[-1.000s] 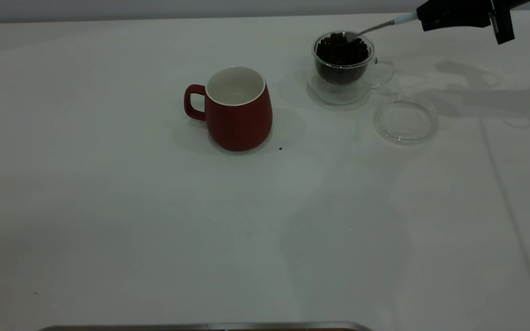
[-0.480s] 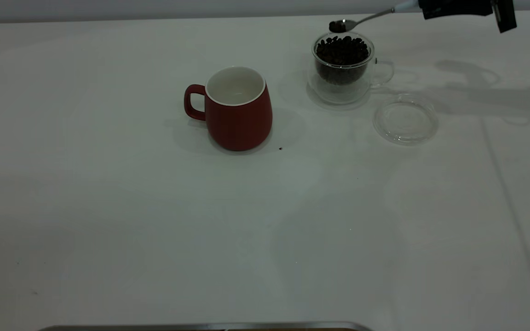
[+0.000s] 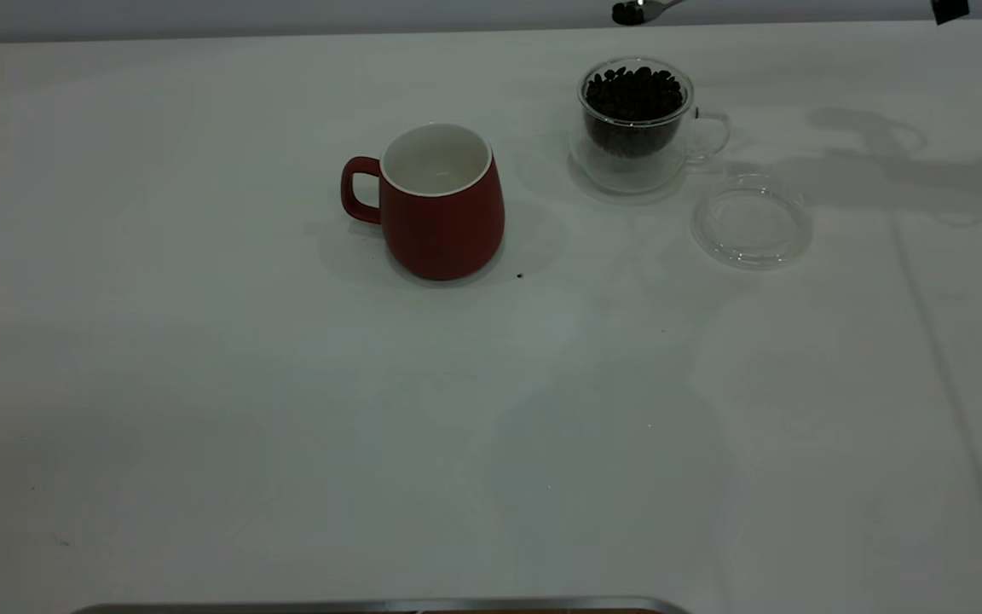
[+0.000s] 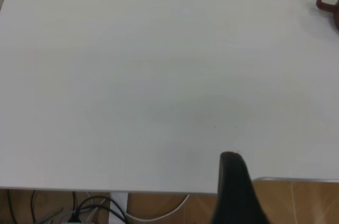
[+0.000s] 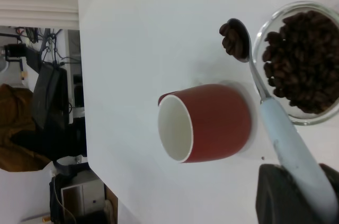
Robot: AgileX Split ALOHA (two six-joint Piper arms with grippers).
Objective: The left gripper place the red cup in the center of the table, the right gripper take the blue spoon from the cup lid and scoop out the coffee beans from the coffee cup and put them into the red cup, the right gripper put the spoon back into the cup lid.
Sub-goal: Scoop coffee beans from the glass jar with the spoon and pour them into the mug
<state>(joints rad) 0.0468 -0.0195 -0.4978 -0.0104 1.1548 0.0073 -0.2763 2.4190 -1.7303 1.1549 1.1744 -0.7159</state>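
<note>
R tool [image 5: 296, 195] is up high, nearly out of ext view at top right corner, clamped on the blue spoon [image 5: 286, 144] handle. L tool [image 4: 235, 192] parked high at near desk edge, one finger visible.

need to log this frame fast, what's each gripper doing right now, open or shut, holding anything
Left gripper: parked over the near table edge, holding nothing visible.
Right gripper: shut on the blue spoon, raised with coffee beans in its bowl.
</note>
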